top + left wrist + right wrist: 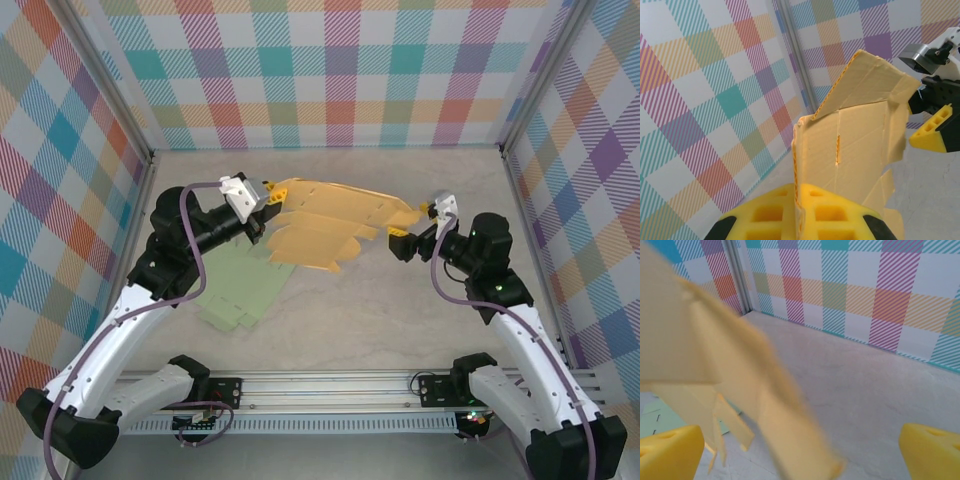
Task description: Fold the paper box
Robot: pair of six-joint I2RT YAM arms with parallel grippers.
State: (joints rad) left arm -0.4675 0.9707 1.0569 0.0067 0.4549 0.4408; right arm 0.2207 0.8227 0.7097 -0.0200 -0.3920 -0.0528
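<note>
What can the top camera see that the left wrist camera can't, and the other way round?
From the top: a green sheet lying flat on the table, and both arms whole. From the left wrist: the left gripper shut on the edge of the yellow box, and a slit in its cardboard, close up. Both: the yellow box held up and the right gripper open beside it.

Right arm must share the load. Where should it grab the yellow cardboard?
The yellow cardboard by its free right end, coming from the right: the left tool pinches its left edge, and the thin end points at the open right tool.
</note>
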